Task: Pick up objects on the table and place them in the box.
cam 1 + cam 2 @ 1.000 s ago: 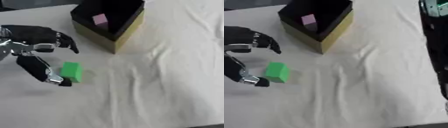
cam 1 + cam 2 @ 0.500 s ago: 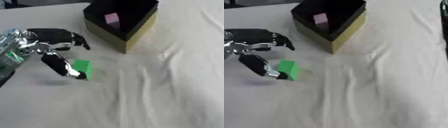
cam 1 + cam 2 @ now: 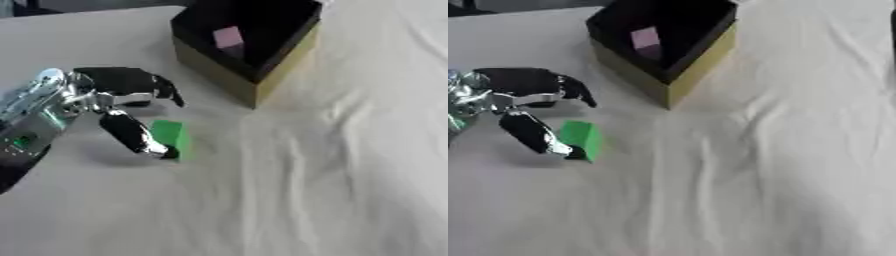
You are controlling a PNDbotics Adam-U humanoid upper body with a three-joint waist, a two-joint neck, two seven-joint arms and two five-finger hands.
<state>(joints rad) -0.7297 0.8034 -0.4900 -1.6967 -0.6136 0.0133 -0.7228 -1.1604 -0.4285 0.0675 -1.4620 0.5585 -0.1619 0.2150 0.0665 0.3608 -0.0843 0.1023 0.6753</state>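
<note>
Table (image 3: 350,190) is covered in a white, creased cloth. Left hand (image 3: 105,97), black with silver joints, enters from the left edge, spread wide: thumb (image 3: 136,135) angled down with its tip touching the near left side of the block (image 3: 169,136), fingers (image 3: 144,82) curved above and apart from it. Nothing is held. The block is green, box-shaped, resting on the cloth left of centre. The box (image 3: 667,75), square with black inside and yellow outer walls, stands near the far edge; 1 pink cube (image 3: 646,38) lies inside. Right hand is out of view.

A wrinkled white cloth (image 3: 332,165) covers the table.
</note>
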